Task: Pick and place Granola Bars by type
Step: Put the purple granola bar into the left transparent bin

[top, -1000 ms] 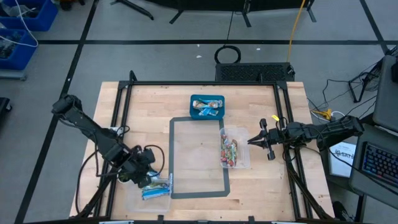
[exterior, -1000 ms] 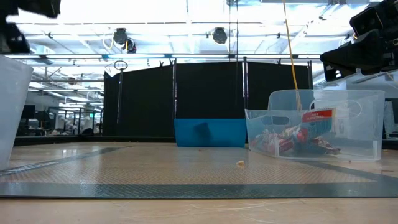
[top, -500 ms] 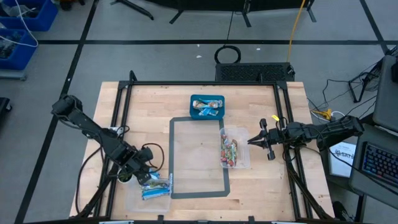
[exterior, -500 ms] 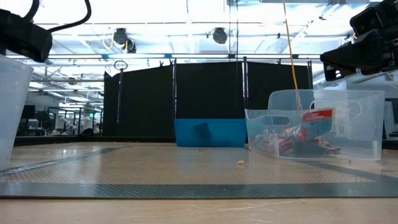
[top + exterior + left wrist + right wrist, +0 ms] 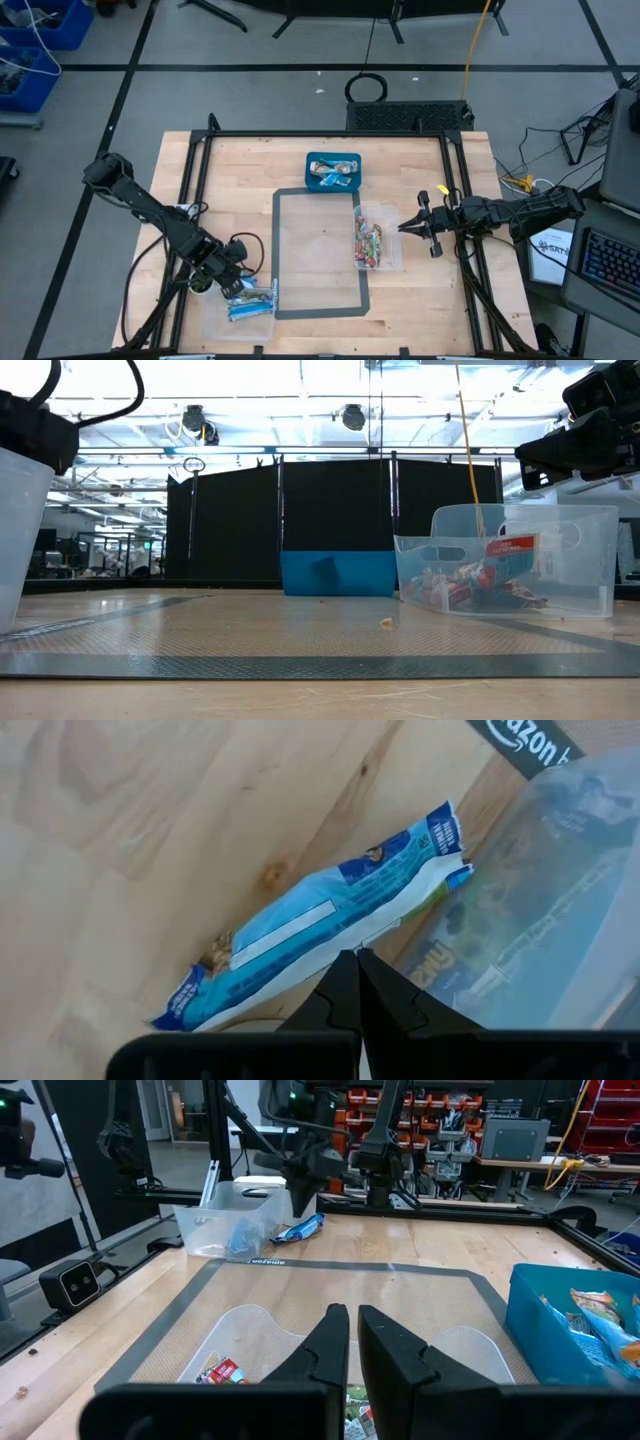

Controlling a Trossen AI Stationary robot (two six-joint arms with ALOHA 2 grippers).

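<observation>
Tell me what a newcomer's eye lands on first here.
The left pincer, shut and empty above a blue-and-white granola bar, hangs by the clear bin at the table's near left. A blue bin of mixed bars sits at the far middle. On the right, another clear bin holds red-wrapped bars beside the waiting right pincer.

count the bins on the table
3. A blue bin at the table's far middle, a clear bin of red-wrapped bars toward the right arm, and a clear bin of blue-wrapped bars at the near edge by the left gripper. None appears hidden.
</observation>
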